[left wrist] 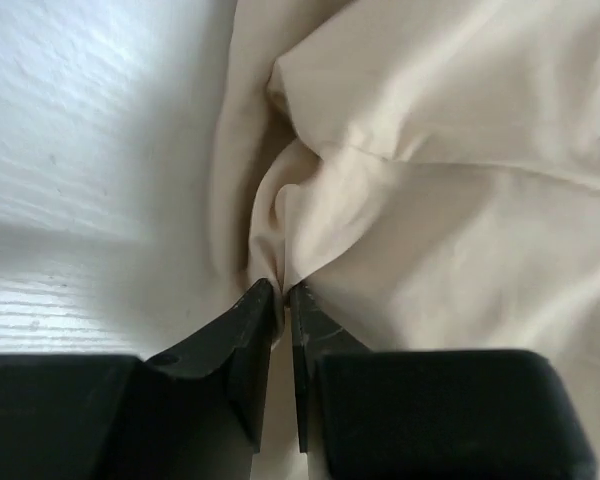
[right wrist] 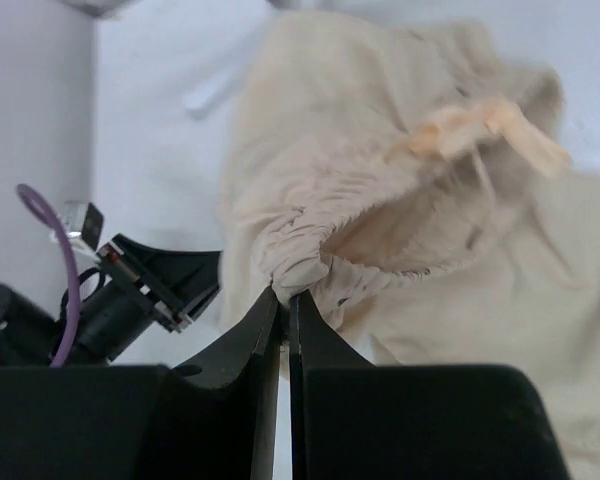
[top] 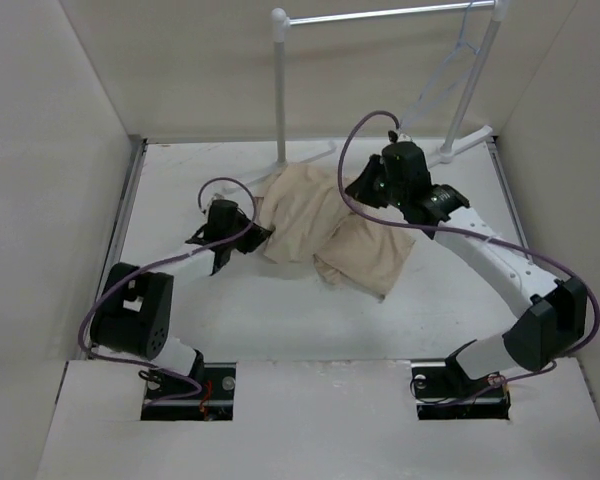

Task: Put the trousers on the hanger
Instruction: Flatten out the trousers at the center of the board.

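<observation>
**Present state.** In the top view, the left gripper [top: 252, 236] is clamped on a small pucker of cloth at the 9 o'clock edge of the trousers [top: 325, 228]. The trousers lie crumpled near the middle of the table [top: 180, 290]. The right gripper [top: 368, 188] is clamped on the gathered waistband at the 1 o'clock edge, near the drawstring [right wrist: 485, 120]. The hanger [top: 456, 50] hangs from the rail of the rack [top: 280, 85] at 1 o'clock, well apart from the cloth.

**Hazards, in our judgement.**
- Left pinch slips: the jaws hold only a thin fold, so the weight of the lifted cloth may pull it free.
- Twisted lift: we cannot tell which part of the garment the left jaws hold. The legs lie folded over each other, so the bundle may rise bunched and fail to pass over the hanger.
- Drawstring snag: the loose ends lie close to the right jaws and may catch.
- Hanger displaced: it hangs freely, so a push from cloth or arm may swing it or knock it off the rail.

**Markings.** We find no brand, label or legible writing in any view.
</observation>
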Controlling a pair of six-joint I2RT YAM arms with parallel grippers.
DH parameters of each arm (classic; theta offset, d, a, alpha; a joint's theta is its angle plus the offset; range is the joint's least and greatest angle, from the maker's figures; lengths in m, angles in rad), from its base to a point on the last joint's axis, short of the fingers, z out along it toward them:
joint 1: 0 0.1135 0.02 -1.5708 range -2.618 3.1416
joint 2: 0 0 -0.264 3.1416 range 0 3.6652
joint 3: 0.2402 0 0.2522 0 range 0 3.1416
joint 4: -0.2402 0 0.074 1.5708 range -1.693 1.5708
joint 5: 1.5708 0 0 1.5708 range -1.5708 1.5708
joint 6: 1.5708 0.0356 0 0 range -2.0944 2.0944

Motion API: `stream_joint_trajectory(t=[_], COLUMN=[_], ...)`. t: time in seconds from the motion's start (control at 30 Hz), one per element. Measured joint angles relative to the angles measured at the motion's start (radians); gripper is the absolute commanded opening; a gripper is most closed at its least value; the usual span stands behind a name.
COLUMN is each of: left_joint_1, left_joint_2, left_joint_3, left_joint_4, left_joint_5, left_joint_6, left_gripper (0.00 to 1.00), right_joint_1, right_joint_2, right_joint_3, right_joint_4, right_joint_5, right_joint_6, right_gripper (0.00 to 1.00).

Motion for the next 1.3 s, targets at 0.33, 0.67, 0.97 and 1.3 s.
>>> stream_joint_trajectory(t=[0.33, 0.67, 0.97, 1.3], left_joint_1=[0.437, 0.132, -0.329, -0.406], left_joint_2=[-0.344, -0.397, -0.101, 0.303], left_joint_3=[0.669, 0.612, 0.175, 0.363], left_joint_4=[-0.255, -0.369, -0.46, -0.274], left_joint_5=[0.026, 0.074, 0.012, 0.0], left_joint_6=[0.019, 0.088, 0.137, 0.145], left_gripper=[0.13, 0.67, 0.83, 0.14], right_joint_1=[0.306, 0.016, -0.367, -0.27], right_joint_2=[0.059, -0.449, -0.486, -0.489], right_joint_3=[0.891, 0.427, 0.132, 0.106], right_joint_4=[-0.224, -0.216, -0.321, -0.312], right_joint_5=[0.134, 0.341, 0.225, 0.155], right_joint_6=[-0.224, -0.217, -0.124, -0.112], right_gripper=[0.04, 0.05, 0.06, 0.07])
